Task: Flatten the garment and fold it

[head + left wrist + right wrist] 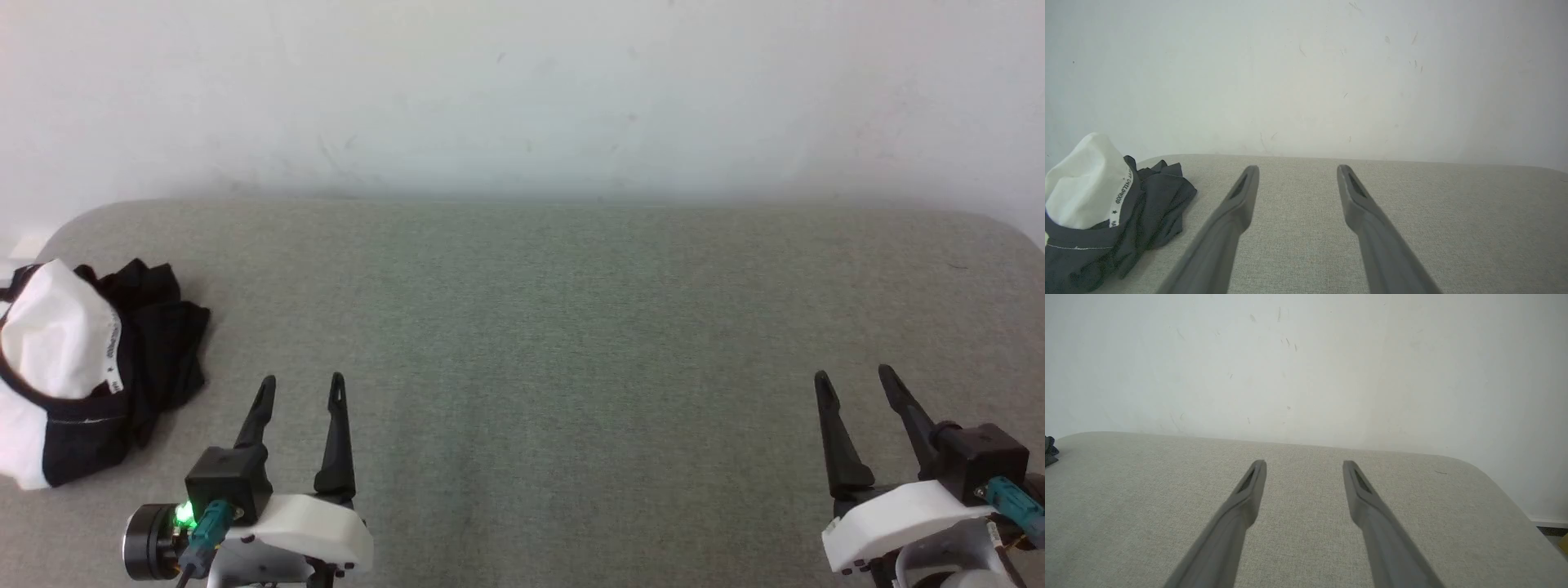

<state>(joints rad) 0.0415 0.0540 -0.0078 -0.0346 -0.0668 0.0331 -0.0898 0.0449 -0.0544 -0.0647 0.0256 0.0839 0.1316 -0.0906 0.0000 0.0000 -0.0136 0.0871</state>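
Garment [82,367] lies crumpled in a heap at the far left edge of the counter [571,327], not flattened and not folded. The white panel bulges upward on the left of the heap; black fabric bunches on its right and beneath it. A narrow white band [113,355] with small dark lettering runs down between the white and black parts. In the left wrist view the garment [1126,220] sits at the lower left, with the band [1120,196] facing the camera.

Left pincer [302,380] is just right of the garment and apart from it. Its two fingers stand wide and hold nothing; the left wrist view shows bare counter between them [1298,169]. A green light [184,514] glows at the wrist.

The counter's middle is plain grey-green fabric, with a white wall [522,98] behind it.

Right pincer [853,373] is at the lower right, well apart from the garment. Its fingers stand wide and hold nothing, as the right wrist view confirms [1304,463]. A dark scrap of the garment [1049,455] shows at that view's left edge.
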